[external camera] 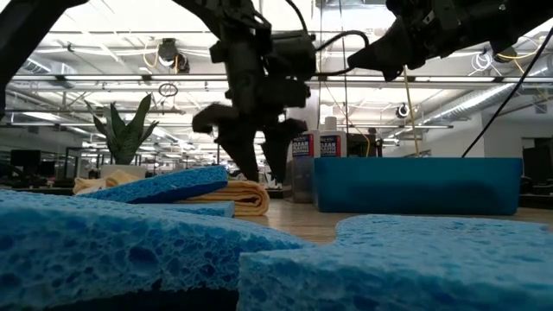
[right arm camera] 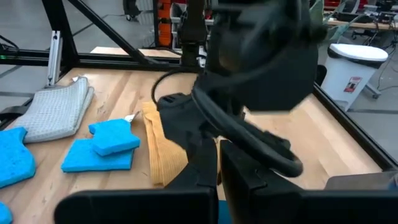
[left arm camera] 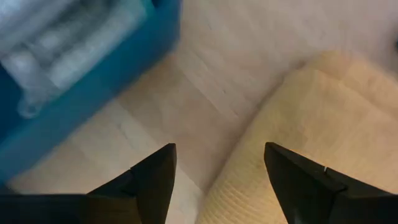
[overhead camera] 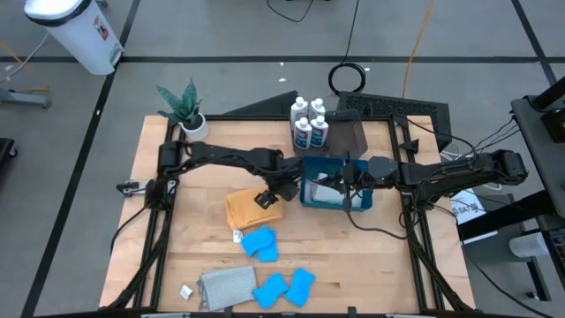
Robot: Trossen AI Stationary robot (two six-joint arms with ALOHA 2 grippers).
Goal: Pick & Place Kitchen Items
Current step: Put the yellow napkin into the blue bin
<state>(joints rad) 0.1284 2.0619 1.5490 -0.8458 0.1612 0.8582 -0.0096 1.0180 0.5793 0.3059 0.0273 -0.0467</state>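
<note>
**Left tool poised over the orange cloth beside the bin**

High view: the left tool (overhead camera: 265, 198) is seen at the edge of the orange cloth (overhead camera: 245, 210) near the middle of the desk (overhead camera: 388, 256), just beside the blue bin (overhead camera: 334, 201). The right tool (overhead camera: 346, 179) is placed over the bin. Four white bottles (overhead camera: 309, 124) are stood at the desk's far edge; blue sponges (overhead camera: 260, 244) and a grey cloth (overhead camera: 225, 287) are laid toward the near edge.

Low view: the left tool's fingers (external camera: 242, 147) are seen parted above the cloth, nothing held.

Left wrist view: the fingers are spread partway, empty, with the cloth's folded edge between and beneath them. The cloth is judged light, soft and limp; a pinch on the folded edge through all layers is advised.

Right wrist view: the right tool is closed, with nothing visibly held.
</note>
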